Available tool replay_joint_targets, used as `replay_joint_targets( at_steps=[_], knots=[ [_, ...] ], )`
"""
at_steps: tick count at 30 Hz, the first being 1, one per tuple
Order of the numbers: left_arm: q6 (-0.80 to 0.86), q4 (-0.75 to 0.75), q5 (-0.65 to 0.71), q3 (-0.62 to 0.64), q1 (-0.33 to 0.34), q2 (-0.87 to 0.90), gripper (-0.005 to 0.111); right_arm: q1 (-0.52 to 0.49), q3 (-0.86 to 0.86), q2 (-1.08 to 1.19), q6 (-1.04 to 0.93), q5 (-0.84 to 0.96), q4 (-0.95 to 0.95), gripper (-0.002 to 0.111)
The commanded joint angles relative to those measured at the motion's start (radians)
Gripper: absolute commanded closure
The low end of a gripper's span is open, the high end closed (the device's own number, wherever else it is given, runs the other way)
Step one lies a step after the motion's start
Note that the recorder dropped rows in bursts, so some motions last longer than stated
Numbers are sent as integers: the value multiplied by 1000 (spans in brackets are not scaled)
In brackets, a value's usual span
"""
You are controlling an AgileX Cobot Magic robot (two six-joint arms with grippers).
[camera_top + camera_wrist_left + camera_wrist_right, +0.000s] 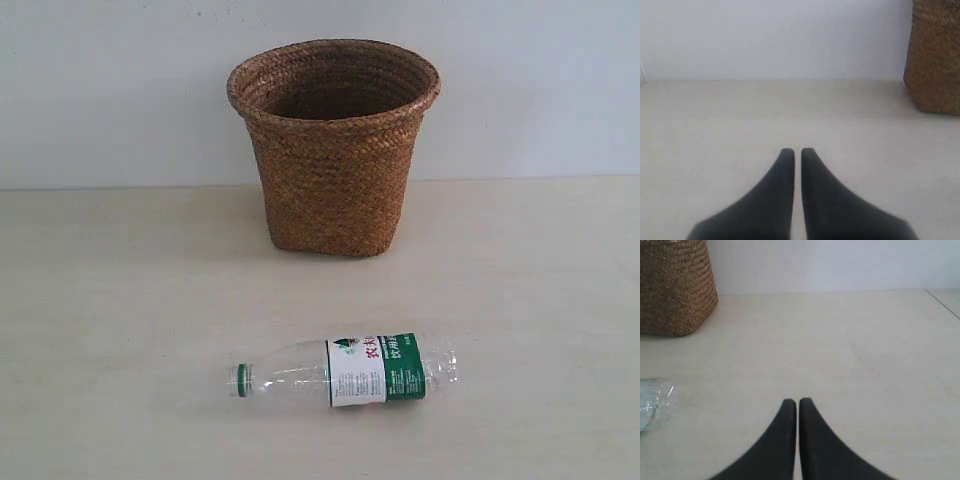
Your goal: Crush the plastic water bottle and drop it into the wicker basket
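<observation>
While my left end effector [797, 151] and right end effector [798, 401] sat pinched together, plastic water bottle [345, 372] beside the right, wicker basket [335, 190] ahead.

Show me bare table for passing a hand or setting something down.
Bare table left of the basket and bottle, and again to their right. The strip between basket and bottle is also free. Nowhere is crowded.

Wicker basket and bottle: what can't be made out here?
Wicker basket floor: exterior view, hidden by its own front wall.
Plastic water bottle: right wrist view, only one clear end shows, rest cut off by the frame edge.
Label small print: exterior view, too small to read.
</observation>
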Motion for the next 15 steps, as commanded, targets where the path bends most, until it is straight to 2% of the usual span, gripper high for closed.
replay_joint_targets(
  at_steps=[1,4,8,15],
  knots=[
    [-54,-43,-65,3,3,-3,103,-4,0,-5,0,-8,2,108],
    [-62,-124,-109,3,3,-3,103,-4,0,-5,-12,-16,-5,108],
    [-63,-124,-223,3,3,-3,103,-4,0,-5,-14,-25,-17,108],
    [-173,-124,-395,3,3,-3,103,-4,0,-5,-14,-222,-18,108]
  ],
)
